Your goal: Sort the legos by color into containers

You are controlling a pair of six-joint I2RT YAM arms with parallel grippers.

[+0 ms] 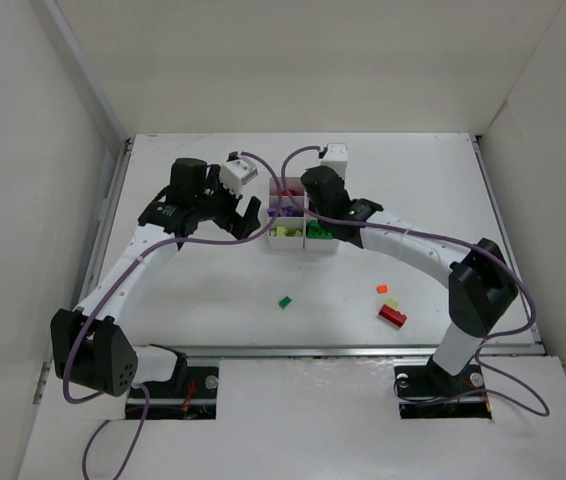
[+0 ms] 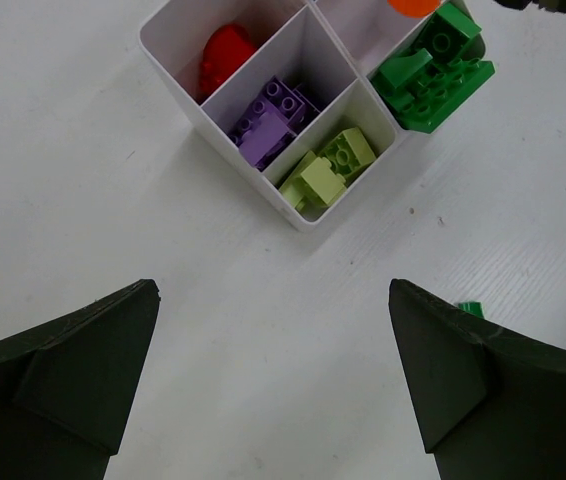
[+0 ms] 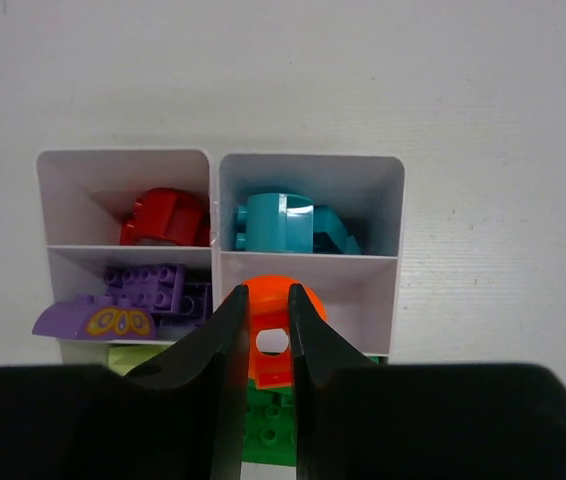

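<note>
The white six-compartment tray [image 1: 293,245] stands mid-table. In the right wrist view my right gripper [image 3: 266,305] is shut on an orange lego [image 3: 268,335], held over the bare middle right compartment [image 3: 353,290]. Other compartments hold a red lego [image 3: 163,215], a cyan one [image 3: 283,222], purple ones [image 3: 148,290] and green ones [image 3: 268,425]. The left wrist view also shows yellow-green legos [image 2: 328,168] in the tray's near corner. My left gripper [image 2: 273,300] hangs open over bare table just left of the tray, with nothing between its fingers.
Loose legos lie on the table nearer the arm bases: a green one [image 1: 284,301] in the middle, and an orange one [image 1: 382,289], a yellow-green one [image 1: 392,303] and a red one [image 1: 393,317] at the right. White walls enclose the table.
</note>
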